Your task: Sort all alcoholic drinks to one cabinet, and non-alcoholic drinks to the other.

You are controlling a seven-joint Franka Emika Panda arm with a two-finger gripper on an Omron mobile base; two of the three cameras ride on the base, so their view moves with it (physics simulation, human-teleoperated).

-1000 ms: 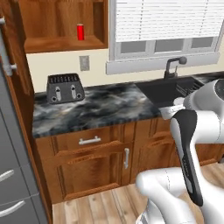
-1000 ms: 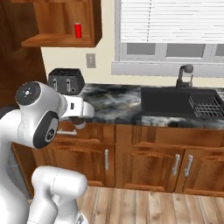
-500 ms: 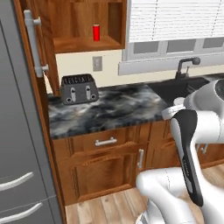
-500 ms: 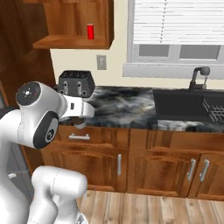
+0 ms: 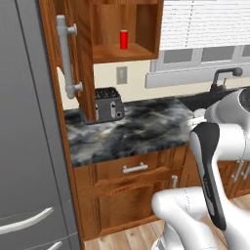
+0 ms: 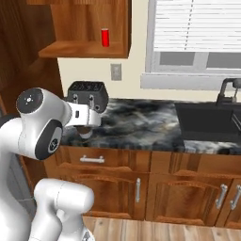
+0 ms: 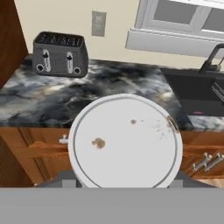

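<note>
A small red can (image 5: 124,39) (image 6: 105,37) stands on the shelf of the open reddish-brown wall cabinet (image 5: 128,52) (image 6: 84,49). The cabinet's door, with a long grey bar handle (image 5: 66,56), swings out to the left. My gripper (image 6: 85,129) hangs over the counter's front edge, shut on the dark brown cup (image 6: 85,133). In the hand view the cup's pale round lid (image 7: 125,140), speckled with brown, hides the fingertips. The bottles are out of view.
A black toaster (image 5: 108,103) (image 6: 87,93) (image 7: 60,54) sits at the back of the marble counter (image 5: 146,122), under the cabinet. A dark sink (image 6: 207,120) with a faucet (image 6: 228,89) lies to the right. A tall grey fridge (image 5: 24,146) stands left.
The whole scene has slid right and grown in both base views, so the base has driven closer to the cabinet. The arm's pose and its hold on the cup look unchanged.
</note>
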